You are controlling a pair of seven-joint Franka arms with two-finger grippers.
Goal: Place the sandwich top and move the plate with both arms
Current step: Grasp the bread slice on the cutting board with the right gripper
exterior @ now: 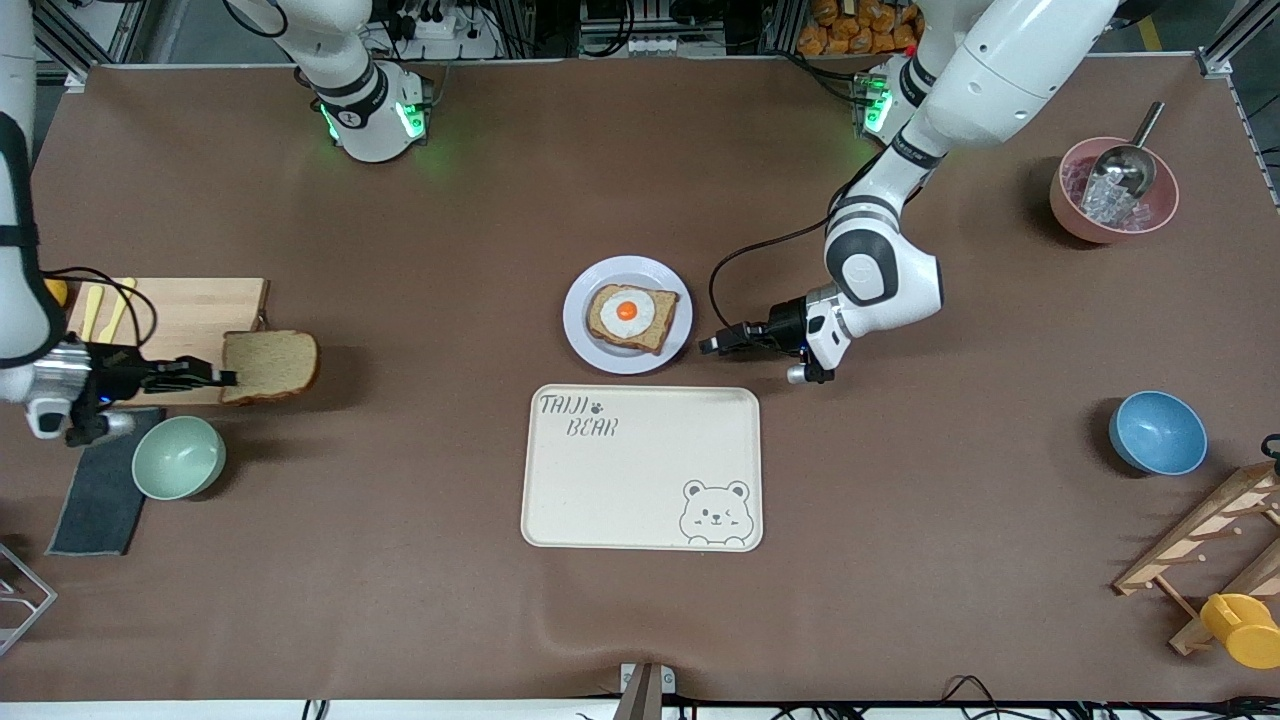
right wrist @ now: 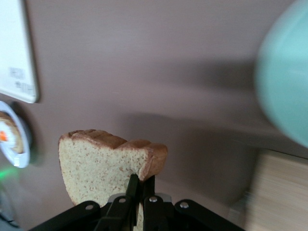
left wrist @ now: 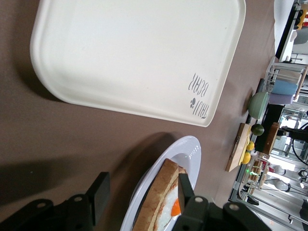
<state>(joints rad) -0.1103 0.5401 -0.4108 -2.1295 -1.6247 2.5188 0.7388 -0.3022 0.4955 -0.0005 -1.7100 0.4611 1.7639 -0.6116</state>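
The sandwich top [exterior: 275, 365] [right wrist: 101, 163], a plain brown slice, hangs by its crust from my right gripper [exterior: 222, 378] [right wrist: 141, 180], which is shut on it over the corner of the wooden board at the right arm's end. The pale plate [exterior: 585, 300] [left wrist: 190, 151] lies mid-table and bears a bread slice with a fried egg [exterior: 632, 317] [left wrist: 161, 192]. My left gripper [exterior: 708, 345] [left wrist: 142, 192] is low at the plate's edge toward the left arm's end. Its jaws are open, with the plate's rim and the slice's crust showing between the fingers.
A cream bear-printed tray [exterior: 640, 470] [left wrist: 134, 53] lies just nearer the front camera than the plate. Wooden board [exterior: 200, 300], green bowl [exterior: 178, 457] and dark cloth [exterior: 95, 500] sit at the right arm's end. Blue bowl [exterior: 1157, 432], pink ice bowl [exterior: 1113, 190] and wooden rack [exterior: 1210, 540] sit at the left arm's end.
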